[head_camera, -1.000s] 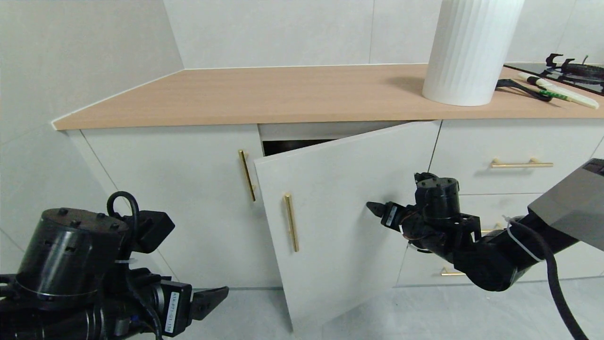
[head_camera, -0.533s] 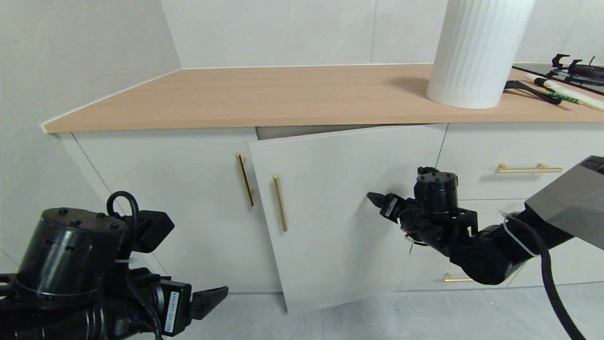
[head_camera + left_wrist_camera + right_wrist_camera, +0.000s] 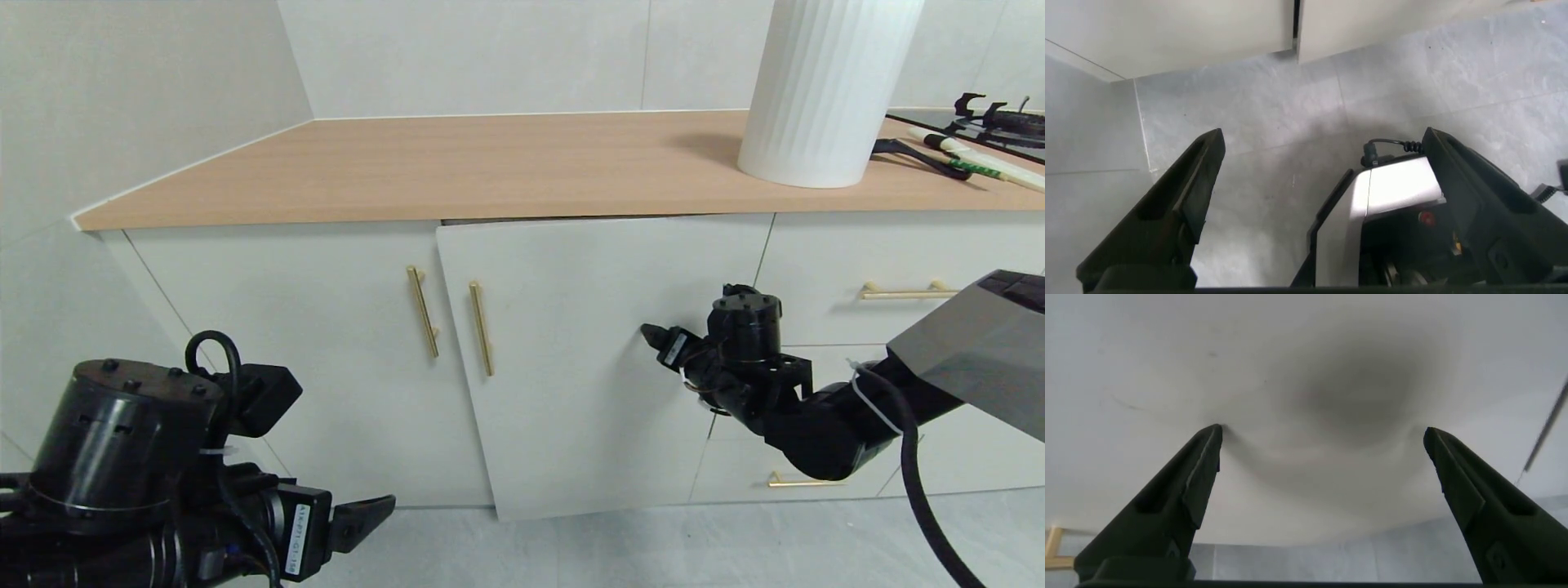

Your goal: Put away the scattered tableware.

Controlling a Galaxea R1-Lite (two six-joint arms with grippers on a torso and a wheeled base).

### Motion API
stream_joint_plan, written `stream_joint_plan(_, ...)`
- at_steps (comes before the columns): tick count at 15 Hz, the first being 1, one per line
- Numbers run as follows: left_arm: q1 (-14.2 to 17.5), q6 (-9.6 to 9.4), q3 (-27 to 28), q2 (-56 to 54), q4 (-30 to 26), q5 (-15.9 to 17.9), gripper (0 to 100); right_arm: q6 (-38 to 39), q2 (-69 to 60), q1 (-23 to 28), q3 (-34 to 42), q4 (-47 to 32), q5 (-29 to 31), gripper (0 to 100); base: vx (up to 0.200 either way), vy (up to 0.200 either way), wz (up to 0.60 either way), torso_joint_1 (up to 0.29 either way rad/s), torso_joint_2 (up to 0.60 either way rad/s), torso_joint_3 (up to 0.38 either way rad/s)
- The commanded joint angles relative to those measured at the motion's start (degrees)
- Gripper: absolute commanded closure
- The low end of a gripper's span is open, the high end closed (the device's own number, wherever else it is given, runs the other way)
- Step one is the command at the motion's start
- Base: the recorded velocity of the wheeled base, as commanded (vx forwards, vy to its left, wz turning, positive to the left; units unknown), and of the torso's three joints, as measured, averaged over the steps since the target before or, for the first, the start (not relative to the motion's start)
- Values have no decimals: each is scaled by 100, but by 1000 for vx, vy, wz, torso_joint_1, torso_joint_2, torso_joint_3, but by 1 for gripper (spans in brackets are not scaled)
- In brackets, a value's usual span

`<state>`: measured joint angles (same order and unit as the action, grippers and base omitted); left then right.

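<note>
My right gripper (image 3: 653, 333) is open, and its fingertips (image 3: 1212, 433) press flat against the pale cabinet door (image 3: 588, 359), right of the door's gold handle (image 3: 481, 328). The door stands almost flush with the cabinet front, a thin dark gap left along its top. The door's surface (image 3: 1315, 367) is close up in the right wrist view. On the wooden countertop (image 3: 457, 167) at the far right lie a black-handled utensil (image 3: 918, 155) and a white and green utensil (image 3: 976, 162). My left gripper (image 3: 371, 513) hangs low at the left, open and empty above the grey floor (image 3: 1274, 122).
A tall white ribbed container (image 3: 824, 90) stands on the counter's right side, with a stove burner (image 3: 1000, 118) behind the utensils. Drawers with gold handles (image 3: 906, 289) lie right of the door, and a second door with its handle (image 3: 422, 310) to the left.
The cabinet door has swung from ajar to nearly closed, with my right gripper moving in against it. The dark opening above the door has shrunk to a thin gap. My left arm has stayed put.
</note>
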<state>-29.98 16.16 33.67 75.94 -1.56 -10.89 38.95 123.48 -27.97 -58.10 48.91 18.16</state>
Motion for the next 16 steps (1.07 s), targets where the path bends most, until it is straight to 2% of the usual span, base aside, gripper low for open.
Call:
stream_joint_plan(1,1,1,-10,9,-2,-1,0,-1,115,28,-87,-4,100,0,0,0,0,0,0,0)
stream_joint_plan(8,1,1,-18,18,-2,-1,0,-28,344,151,-342,-4,442,0,0,0,0,0,0,0)
stream_joint_plan(10,1,1,-18,9,-2,-1,0,-10,124,151,-202,-22,355,0,0,0,0,0,0,0)
stream_joint_plan(11,1,1,-18,9,-2,-1,0,-10,-175,125,159,-39,12,0,0,0,0,0,0,0)
stream_joint_plan(13,1,10,-18,9,-2,-1,0,-151,-1098,72,1328,-48,-1430,0,0,0,0,0,0,0)
stream_joint_plan(14,1,1,-18,9,-2,-1,0,-344,-1432,81,1635,-48,-2010,0,0,0,0,0,0,0)
stream_joint_plan(16,1,1,-18,0,-2,-1,0,-502,-1590,98,1793,-48,-2186,0,0,0,0,0,0,0)
